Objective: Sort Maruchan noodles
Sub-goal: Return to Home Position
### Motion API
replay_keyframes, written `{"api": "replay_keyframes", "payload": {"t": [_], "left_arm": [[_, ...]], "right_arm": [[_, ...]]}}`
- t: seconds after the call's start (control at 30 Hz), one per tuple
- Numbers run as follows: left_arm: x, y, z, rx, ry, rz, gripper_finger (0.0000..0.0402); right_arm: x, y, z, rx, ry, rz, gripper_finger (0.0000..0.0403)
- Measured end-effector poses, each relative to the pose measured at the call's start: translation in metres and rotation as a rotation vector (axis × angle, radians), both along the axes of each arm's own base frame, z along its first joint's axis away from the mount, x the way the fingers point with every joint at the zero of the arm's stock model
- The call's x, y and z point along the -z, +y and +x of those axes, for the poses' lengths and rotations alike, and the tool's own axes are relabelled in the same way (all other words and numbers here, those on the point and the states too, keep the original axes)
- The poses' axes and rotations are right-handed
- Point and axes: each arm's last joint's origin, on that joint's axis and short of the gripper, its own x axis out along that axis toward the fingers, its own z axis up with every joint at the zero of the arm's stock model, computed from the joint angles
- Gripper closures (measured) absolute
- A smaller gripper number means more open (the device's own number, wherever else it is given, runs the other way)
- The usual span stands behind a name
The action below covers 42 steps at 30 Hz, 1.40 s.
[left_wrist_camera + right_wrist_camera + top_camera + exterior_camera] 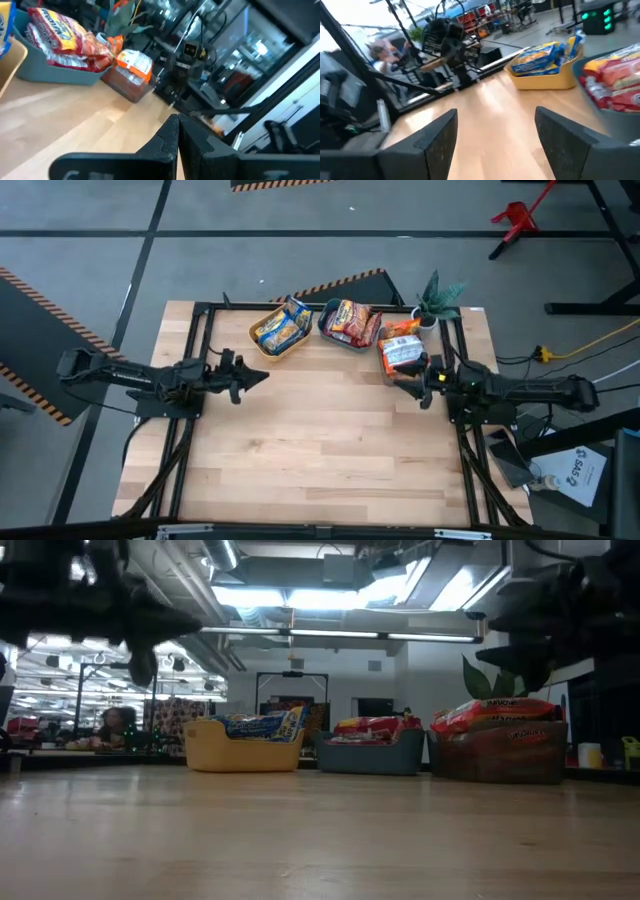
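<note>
The Maruchan noodles lie in three bins along the table's far edge. Yellow-and-blue packets (282,325) fill the yellow bin (245,755). Red packets (352,320) fill the teal bin (372,755). Orange packets (402,350) fill the dark bin (500,760) at the far right. My left gripper (262,376) is shut and hovers level at mid left, pointing toward the table's right; its fingers (170,135) hold nothing. My right gripper (398,383) is open and hovers level just in front of the dark bin, pointing left. Nothing is between its fingers (440,132).
A small potted plant (437,295) stands at the far right corner behind the dark bin. Black frame rails (195,360) run along the table's sides and far edge. Bare wood (320,440) spreads between the arms and toward the near edge. A person (112,725) sits far behind.
</note>
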Motion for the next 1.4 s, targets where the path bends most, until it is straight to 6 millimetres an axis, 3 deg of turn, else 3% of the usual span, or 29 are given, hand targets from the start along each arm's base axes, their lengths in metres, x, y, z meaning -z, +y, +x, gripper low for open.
{"api": "replay_keyframes", "payload": {"t": [0.13,0.3,0.5,0.6,0.7,0.83,1.17,1.4], "left_arm": [[0.016,0.002,-0.005,-0.002,0.064,0.0,0.0401],[0.018,0.003,-0.005,-0.01,0.092,0.076,0.0401],[0.008,0.004,-0.005,-0.015,-0.005,0.122,0.0401],[0.005,0.005,-0.006,0.034,-0.029,0.137,0.0401],[0.006,0.006,-0.006,0.028,-0.014,0.137,0.0401],[0.012,0.01,-0.006,0.023,0.047,0.14,0.0401],[0.017,0.007,-0.006,0.032,0.106,0.171,0.0401],[0.027,0.004,-0.007,-0.106,0.191,0.046,0.0401]], "right_arm": [[0.003,0.002,0.0,0.048,0.031,-0.05,0.015],[-0.004,0.003,0.0,0.057,-0.037,-0.045,0.015],[-0.048,0.008,-0.005,-0.079,-0.301,-0.136,0.015],[-0.065,0.009,-0.01,-0.123,-0.282,-0.183,0.015],[-0.057,0.01,-0.013,-0.142,-0.174,-0.16,0.015],[-0.057,0.009,-0.026,-0.091,-0.174,-0.158,0.015],[0.0,0.007,-0.018,-0.041,-0.033,-0.095,0.015],[0.002,0.006,-0.018,-0.028,-0.001,-0.169,0.015]]}}
